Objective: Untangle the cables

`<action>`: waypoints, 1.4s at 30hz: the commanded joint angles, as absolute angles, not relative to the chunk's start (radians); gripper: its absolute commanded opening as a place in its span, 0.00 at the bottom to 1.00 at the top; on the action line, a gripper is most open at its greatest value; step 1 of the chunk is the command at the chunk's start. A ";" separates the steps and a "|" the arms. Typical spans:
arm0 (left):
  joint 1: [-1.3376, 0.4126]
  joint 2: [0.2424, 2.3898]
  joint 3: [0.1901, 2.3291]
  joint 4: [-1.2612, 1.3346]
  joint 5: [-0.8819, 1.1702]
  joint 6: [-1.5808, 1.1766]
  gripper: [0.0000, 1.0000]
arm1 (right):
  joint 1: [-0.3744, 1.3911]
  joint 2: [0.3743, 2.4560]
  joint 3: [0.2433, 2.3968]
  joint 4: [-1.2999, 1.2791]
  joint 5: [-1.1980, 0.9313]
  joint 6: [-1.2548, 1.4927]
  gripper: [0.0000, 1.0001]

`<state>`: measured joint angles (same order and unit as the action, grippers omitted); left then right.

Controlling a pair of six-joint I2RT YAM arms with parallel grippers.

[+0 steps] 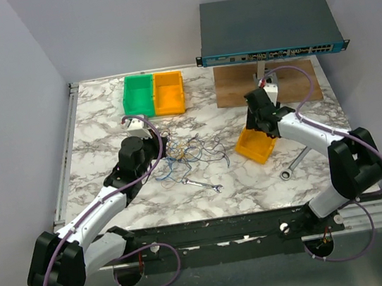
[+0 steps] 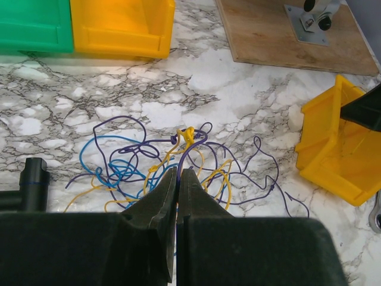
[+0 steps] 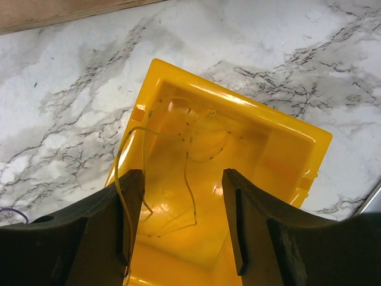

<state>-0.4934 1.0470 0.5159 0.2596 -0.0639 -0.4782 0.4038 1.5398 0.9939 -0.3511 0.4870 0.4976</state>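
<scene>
The cables (image 1: 187, 155) lie as a loose tangle of thin blue, yellow and purple wires on the marble table, left of centre. In the left wrist view my left gripper (image 2: 179, 171) is shut on a purple cable (image 2: 191, 146) that rises from the tangle. Blue loops (image 2: 113, 170) and yellow loops (image 2: 223, 176) lie under and around it. In the top view the left gripper (image 1: 161, 146) is at the tangle's left edge. My right gripper (image 3: 181, 176) is open above a yellow bin (image 3: 268, 149) with a thin yellow cable (image 3: 187, 173) inside. Part of that cable runs along the left finger.
Two wrenches lie on the table, one (image 1: 204, 184) below the tangle and one (image 1: 295, 164) right of the yellow bin (image 1: 255, 144). A green bin (image 1: 138, 95) and an orange bin (image 1: 168, 93) stand at the back. A network switch (image 1: 267, 29) sits above a wooden board (image 1: 237, 90).
</scene>
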 commanded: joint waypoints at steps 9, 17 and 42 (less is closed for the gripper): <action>-0.500 1.031 0.546 0.259 -0.077 -0.464 0.04 | 0.264 1.405 0.879 -0.278 0.371 0.660 0.63; -0.500 1.026 0.544 0.259 -0.077 -0.463 0.04 | 0.204 1.309 0.872 -0.261 0.252 0.652 0.64; -0.501 1.029 0.546 0.259 -0.076 -0.463 0.04 | 0.203 1.249 0.869 -0.275 -0.116 0.467 0.64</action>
<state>-0.4934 1.0470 0.5159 0.2588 -0.0639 -0.4751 0.2073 1.2976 0.8642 -0.2859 0.0818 0.5640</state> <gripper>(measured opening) 0.047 0.635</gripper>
